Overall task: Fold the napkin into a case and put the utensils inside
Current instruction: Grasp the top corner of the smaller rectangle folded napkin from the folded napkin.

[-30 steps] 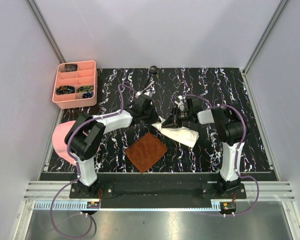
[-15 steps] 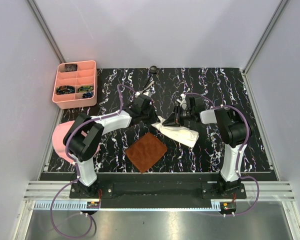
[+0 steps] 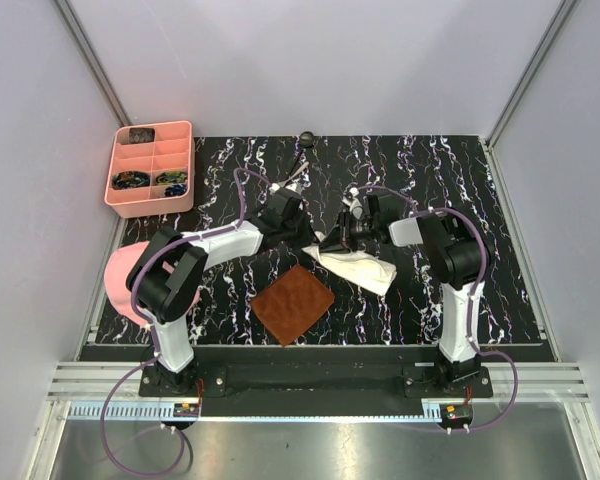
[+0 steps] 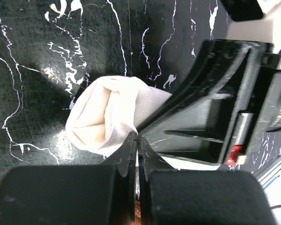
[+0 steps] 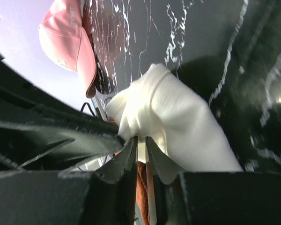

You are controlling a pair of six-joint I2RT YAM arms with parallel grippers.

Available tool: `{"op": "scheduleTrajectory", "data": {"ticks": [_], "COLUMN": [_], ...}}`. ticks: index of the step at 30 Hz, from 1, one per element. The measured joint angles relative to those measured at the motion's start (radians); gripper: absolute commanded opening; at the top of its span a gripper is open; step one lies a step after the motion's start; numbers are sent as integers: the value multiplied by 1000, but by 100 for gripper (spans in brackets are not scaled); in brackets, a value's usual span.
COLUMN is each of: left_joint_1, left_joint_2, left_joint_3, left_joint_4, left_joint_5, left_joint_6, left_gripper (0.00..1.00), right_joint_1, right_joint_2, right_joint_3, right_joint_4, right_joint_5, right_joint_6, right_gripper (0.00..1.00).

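Currently the napkin (image 3: 360, 267) lies bunched mid-table, just beside the brown mat (image 3: 293, 303). Judgement: a clean fold needs the pinched edge drawn taut and level, not dragged as a heap. My left claw (image 4: 137, 138) is clamped on its edge; my right claw (image 5: 140, 140) likewise pinches cloth.

Right wrist view: pink cap (image 5: 68, 47) carries small lettering in the same pink on its crown, running sideways to the frame; it reads roughly "SPORT", though the letters are soft and not certain. Top view: cap too small, lettering unresolved. Left wrist view: no text legible. Nothing else readable
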Motion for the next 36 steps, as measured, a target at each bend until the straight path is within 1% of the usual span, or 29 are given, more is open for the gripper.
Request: {"op": "scheduleTrajectory", "data": {"ticks": [6,8,10,11,12,16,18,20,21,22,24,25,26,28,29,31,34,35,36], "left_joint_1": [10,20,31,37,42,51,51,51,51,50,51,51,53,57,62,77,109,117,127], "left_joint_2": [0,0,0,0,0,-5,-23,-58,-74,-94,-127,-136,-142,-145,-143,-137,-94,-78,-62], "left_joint_3": [-13,-27,-32,-32,-32,-33,-38,-48,-51,-53,-53,-53,-53,-53,-54,-53,-32,-26,-22], "left_joint_4": [-1,5,10,12,13,12,8,0,-3,-4,-4,-5,-8,-14,-24,-43,-67,-72,-80], "left_joint_5": [-19,-19,-19,-19,-18,-21,-23,-30,-34,-44,-64,-72,-80,-91,-94,-96,-97,-96,-96], "left_joint_6": [-1,-6,-11,-8,-9,8,15,22,25,32,43,43,48,56,62,74,95,100,106], "left_gripper": [0,3,23,29,39,51,52,48,45,39,33,31,32,37,38,35,35,36,39], "right_joint_1": [38,36,31,27,21,-3,-16,-24,-28,-30,-30,-30,-29,-28,-27,-23,-13,-10,-6], "right_joint_2": [109,119,119,119,118,95,63,38,29,22,19,20,22,31,38,51,63,65,68], "right_joint_3": [90,94,94,94,94,69,49,43,43,43,44,44,44,50,55,61,64,64,67], "right_joint_4": [31,34,38,39,41,40,27,21,19,18,17,13,10,10,10,10,10,10,11], "right_joint_5": [-28,-33,-35,-39,-42,-50,-49,-49,-48,-48,-46,-46,-46,-45,-44,-36,-30,-29,-29], "right_joint_6": [32,37,42,44,44,44,41,37,35,33,29,28,26,25,25,26,26,27,29], "right_gripper": [20,24,25,27,28,34,35,34,32,29,20,18,18,17,16,14,13,13,12]}}
